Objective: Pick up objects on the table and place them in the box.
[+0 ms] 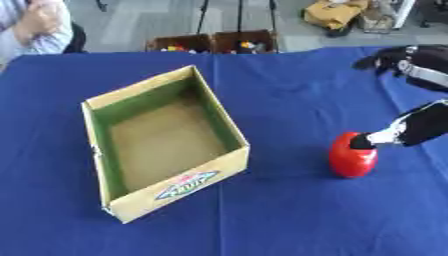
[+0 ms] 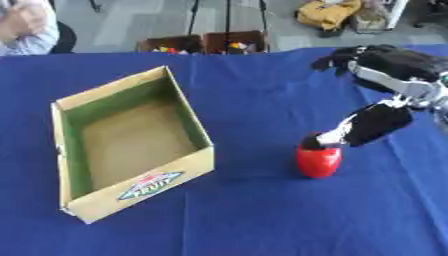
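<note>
Red object (image 2: 318, 161): right of box (image 2: 131, 145), on cloth. Right hand (image 2: 363, 125): fingertip above it, fingers not yet closed around it. Advice: wrap fingers low around sides before lifting.

Red object and open box on the blue desk

A rounded red object (image 2: 318, 161) stood upright right of the box, well apart. The cardboard box (image 1: 178, 186) lay open, green inside walls, a logo on its near side.
</note>
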